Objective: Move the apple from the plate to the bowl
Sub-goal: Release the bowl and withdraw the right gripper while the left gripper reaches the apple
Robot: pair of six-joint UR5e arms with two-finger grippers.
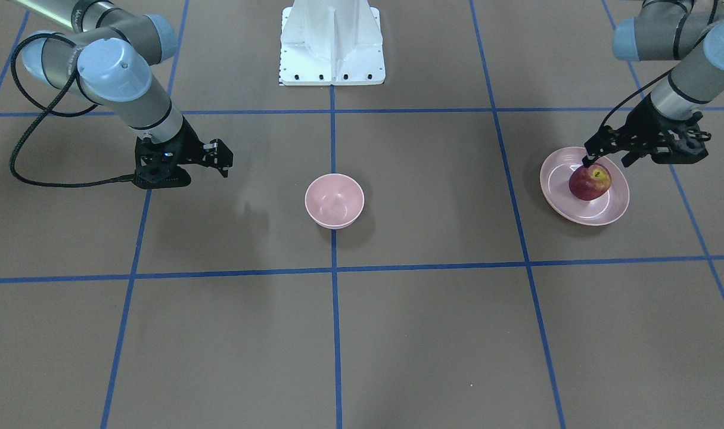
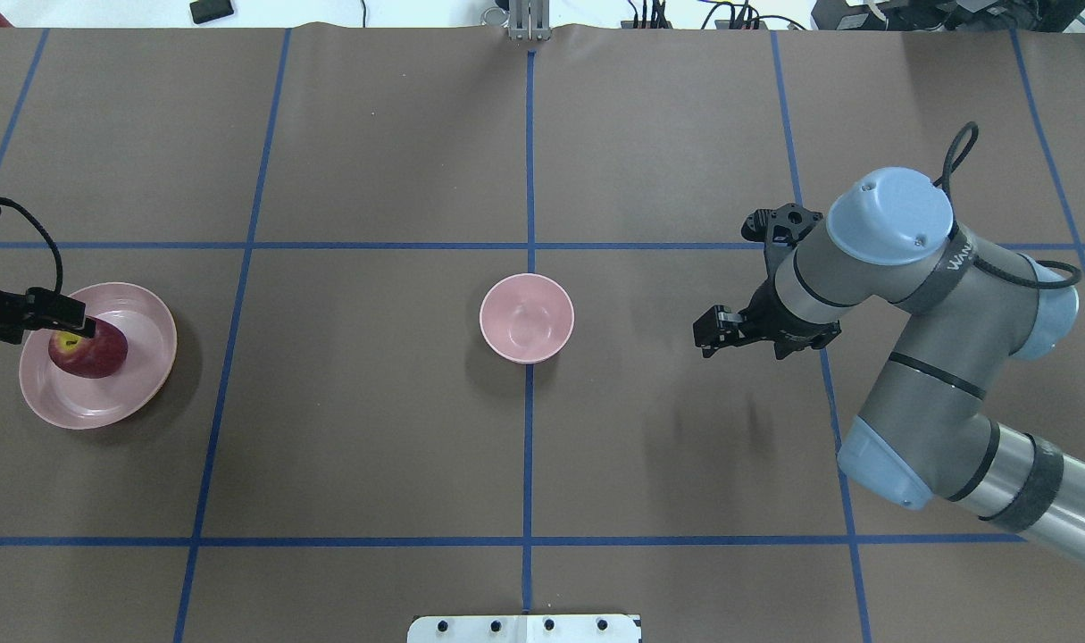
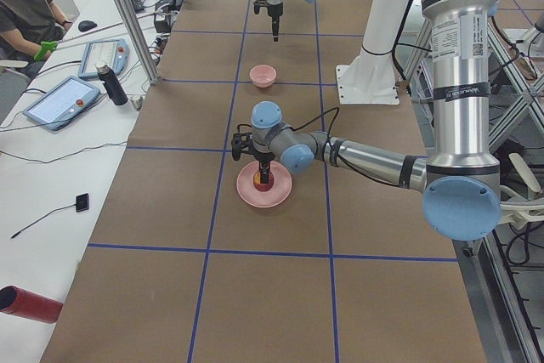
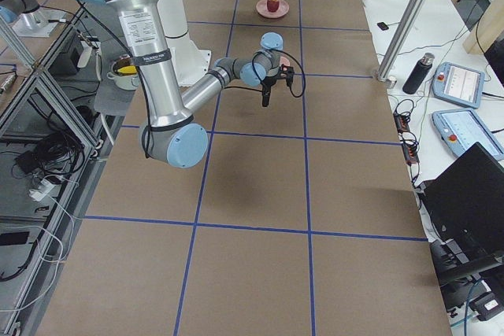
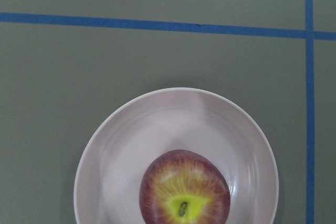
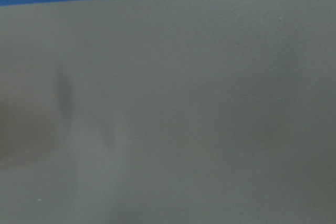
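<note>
Front view: the apple (image 1: pixel 590 183) sits on the plate (image 1: pixel 613 208), with the left hand (image 1: pixel 590 159) just above it at 12 o'clock. That hand is spread. The bowl (image 1: pixel 334 205) holds nothing and lies well apart at 9 o'clock.

Overhead: the right hand (image 2: pixel 708 332) hangs over the table (image 2: pixel 685 446), also spread.

Left wrist view: the apple looks firm, smooth and probably slippery, so it is best gripped across its widest girth.

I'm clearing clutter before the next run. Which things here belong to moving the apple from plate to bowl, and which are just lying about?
Job: apple, plate, bowl, left end effector open over the apple.
Lying about: tablet, dark bottle, red cylinder, laptop.
</note>
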